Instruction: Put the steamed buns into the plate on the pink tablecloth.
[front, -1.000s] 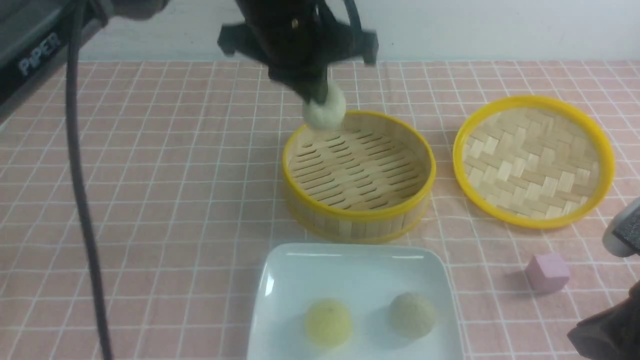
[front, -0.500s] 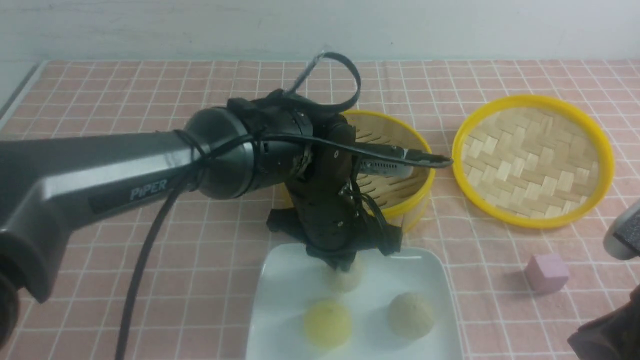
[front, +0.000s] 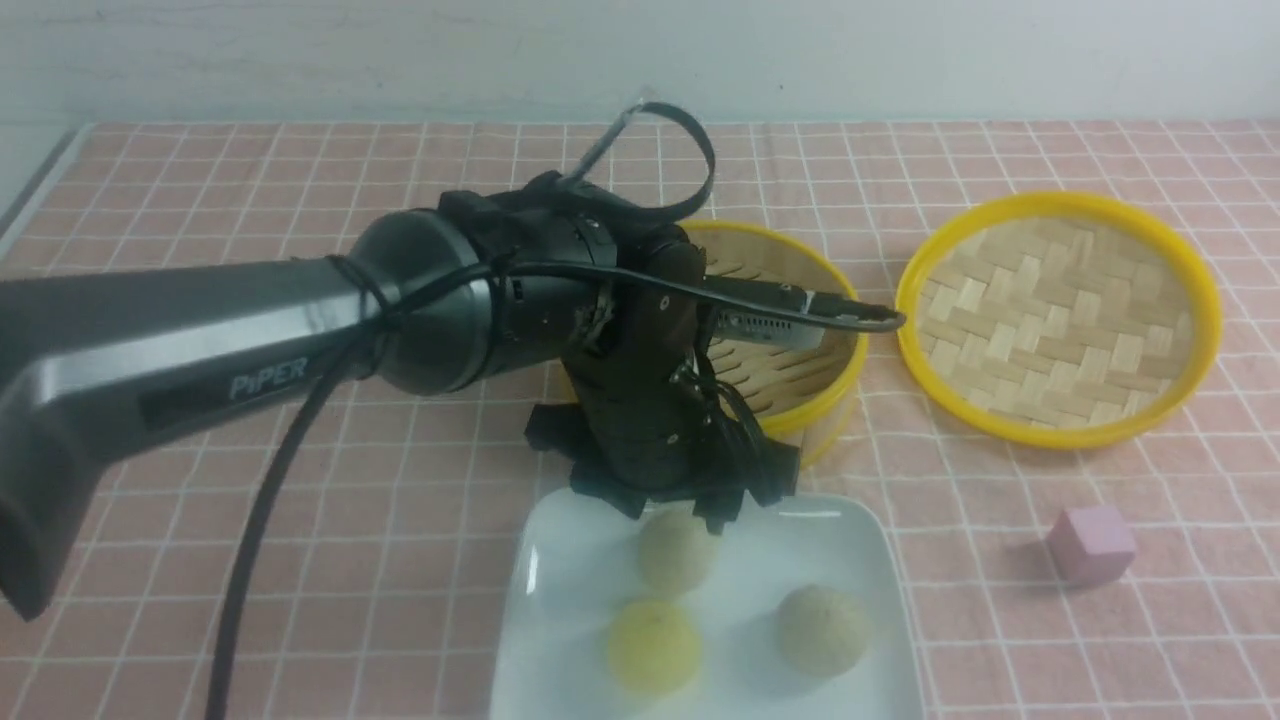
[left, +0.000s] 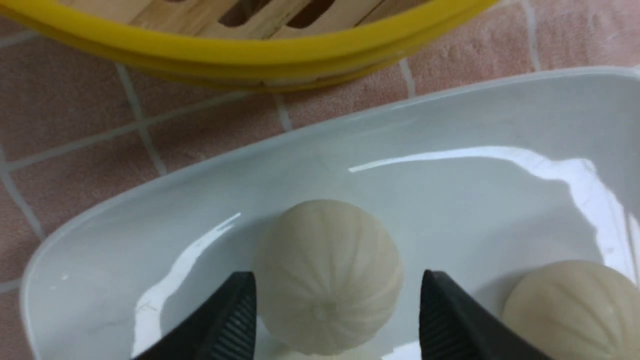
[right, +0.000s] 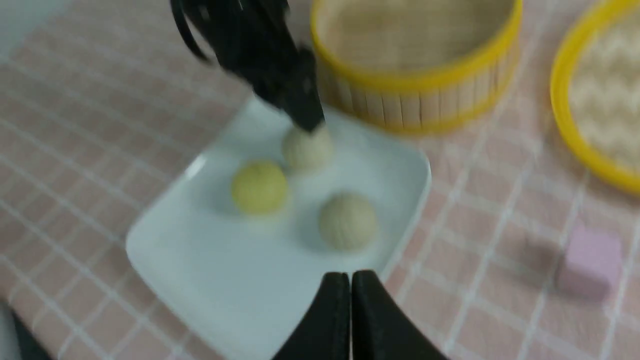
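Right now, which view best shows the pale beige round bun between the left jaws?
Left wrist view: the pale beige round bun is large and sharp, pleats visible, between spread jaws. Front view shows it small beneath the jaws; right wrist view shows it blurred.

The front view looks forward and down from the robot's side of the white square plate (front: 570, 590), cropping its near edge. The left wrist view hangs close over its far rim (bamboo steamer (left: 280, 55) just beyond). The blurred right wrist view stands farther back, near-right. All share the plate.
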